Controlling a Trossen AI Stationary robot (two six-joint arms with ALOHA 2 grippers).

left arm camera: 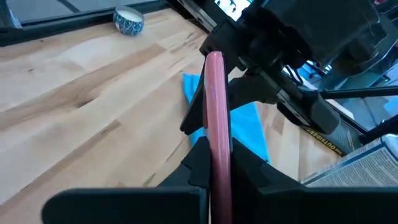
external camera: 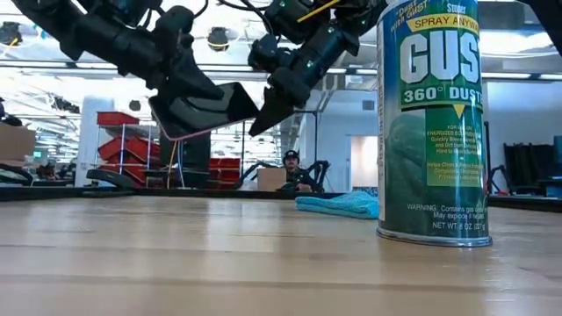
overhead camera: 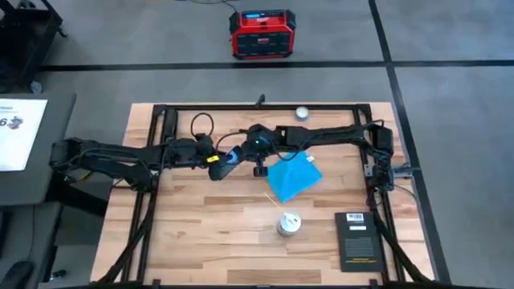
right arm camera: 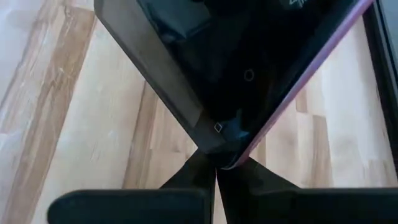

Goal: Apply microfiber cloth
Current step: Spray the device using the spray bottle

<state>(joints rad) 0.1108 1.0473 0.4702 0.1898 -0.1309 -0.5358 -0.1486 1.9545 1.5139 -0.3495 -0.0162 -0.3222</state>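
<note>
The blue microfiber cloth (overhead camera: 293,177) lies flat on the wooden table, right of centre, and no gripper touches it; it also shows in the low view (external camera: 338,204) and beyond the phone (left arm camera: 252,121). A pink-backed, black-screened phone (external camera: 206,107) hangs in the air left of the cloth. My left gripper (overhead camera: 227,162) is shut on one end of it. My right gripper (overhead camera: 255,151) is shut on nothing, just at the opposite end. My left gripper pinches the phone between its two fingers, one on each flat face, with the pink edge (left arm camera: 217,155) standing up between them. It comes from the table's left. The phone is lifted clear of the table and tilted. My right gripper has its free ends closed together at the phone's corner (right arm camera: 229,149), with the phone not between them. It comes from the table's right, slanting down. That end of the phone (external camera: 255,110) is clear of the table.
A green duster spray can (overhead camera: 289,225) stands near the front edge, with a thin stick (overhead camera: 273,201) beside it. At the front right lies a black booklet (overhead camera: 359,239). A small patterned bowl (overhead camera: 302,113) sits at the far edge. Bare wood lies front left.
</note>
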